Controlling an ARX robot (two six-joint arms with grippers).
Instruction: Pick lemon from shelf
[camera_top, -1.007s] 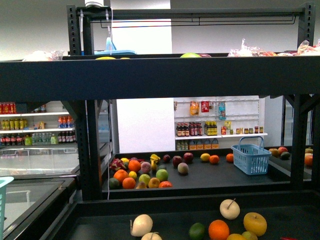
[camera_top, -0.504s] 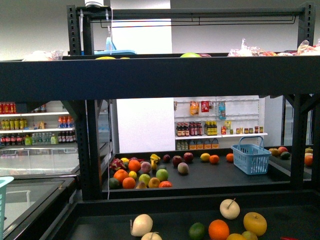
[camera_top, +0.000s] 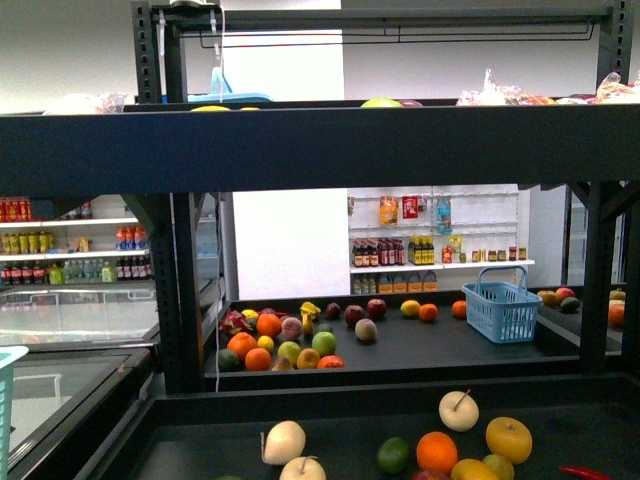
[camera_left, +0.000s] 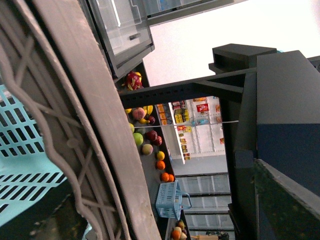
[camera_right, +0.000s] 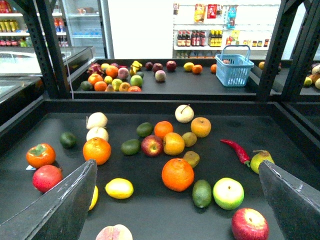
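Note:
The lemon (camera_right: 119, 188) is bright yellow and oval. It lies on the dark tray (camera_right: 150, 220) of the black shelf (camera_top: 320, 150), near the front in the right wrist view. My right gripper (camera_right: 176, 167) hovers open above that tray, and the lemon is just inside its one finger (camera_right: 60, 210). A second yellow fruit (camera_right: 93, 197) is half hidden by that finger. My left gripper (camera_left: 190, 200) is open with nothing between its fingers, close to a light blue basket (camera_left: 20, 150). Neither gripper shows in the front view, and the lemon does not show there either.
Around the lemon lie an orange (camera_right: 177, 174), another orange (camera_right: 97, 150), a lime-like green fruit (camera_right: 202, 193), apples (camera_right: 250, 225) and a red chilli (camera_right: 235, 151). A blue basket (camera_right: 234, 69) stands on the far tray. Black upright posts (camera_right: 47, 50) flank the tray.
The front view has shifted a little. More of the near tray shows at the bottom, and a red chilli has come into view at its right.

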